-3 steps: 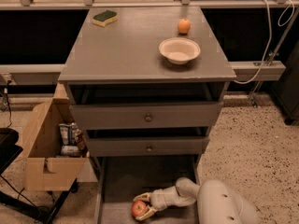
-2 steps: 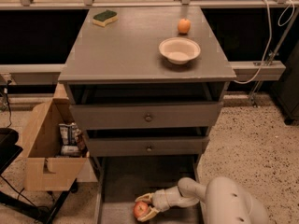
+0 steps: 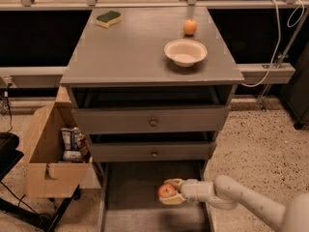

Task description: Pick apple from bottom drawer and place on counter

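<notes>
Speckled terrazzo floor [image 3: 251, 144], dark recess behind w/ metal rails along the top of the view. Grey cabinet in the middle; its flat top is the table [image 3: 130, 52]. On the table: green/yellow sponge [image 3: 108, 18] at the far corner on picture-left, small orange fruit [image 3: 190, 27] far on picture-right, and a pale bowl [image 3: 185, 52] just in front of the fruit, apart from it.

Below the table, 2 shallow drawers w/ round knobs, top drawer [image 3: 153, 122] and middle drawer [image 3: 153, 152], both pulled out a bit. Bottom drawer [image 3: 130, 182] is pulled out furthest, plain flat floor showing.

Apple [image 3: 167, 191] is red w/ a pale patch and sits over the bottom drawer floor, near the middle. End effector [image 3: 170, 192] is clamped on the apple: one finger on the far side, one on the near side (pale yellow pads against the skin). Dark shadow on the drawer floor just below; the apple is clear of the floor. White arm [image 3: 241, 199] reaches in from btm-right of the view, roughly level, wrist pointing to picture-left.

Open cardboard box [image 3: 48, 178] stands on the floor beside the cabinet at picture-left, w/ snack packets [image 3: 72, 141] inside. White cable [image 3: 275, 37] hangs at picture-right, behind the cabinet
</notes>
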Robot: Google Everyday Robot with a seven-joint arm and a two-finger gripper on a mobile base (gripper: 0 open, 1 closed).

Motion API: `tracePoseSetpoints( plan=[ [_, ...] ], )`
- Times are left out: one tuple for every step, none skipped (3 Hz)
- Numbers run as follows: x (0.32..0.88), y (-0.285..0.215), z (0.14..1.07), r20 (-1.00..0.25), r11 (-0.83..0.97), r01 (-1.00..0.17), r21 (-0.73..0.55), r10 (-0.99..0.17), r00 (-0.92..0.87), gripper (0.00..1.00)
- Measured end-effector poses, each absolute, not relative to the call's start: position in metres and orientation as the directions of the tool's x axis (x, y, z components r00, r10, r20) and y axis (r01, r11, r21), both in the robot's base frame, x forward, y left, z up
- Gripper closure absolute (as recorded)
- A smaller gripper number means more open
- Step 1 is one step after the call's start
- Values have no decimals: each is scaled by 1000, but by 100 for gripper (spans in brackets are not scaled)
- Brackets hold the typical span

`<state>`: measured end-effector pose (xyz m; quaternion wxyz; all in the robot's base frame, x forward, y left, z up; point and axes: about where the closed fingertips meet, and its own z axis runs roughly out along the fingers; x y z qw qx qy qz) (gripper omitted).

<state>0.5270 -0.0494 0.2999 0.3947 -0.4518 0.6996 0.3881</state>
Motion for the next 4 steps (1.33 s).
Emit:
tracePoseSetpoints(
  plan=[
    [499, -92, 384, -875, 390, -870, 303, -248, -416, 100],
    [446, -96, 465, -846, 352, -850, 392, -225, -483, 100],
    [433, -113, 556, -870, 317, -881, 352, -236, -433, 100],
    [452, -126, 634, -906, 301, -913, 274, -238, -350, 100]
  ],
)
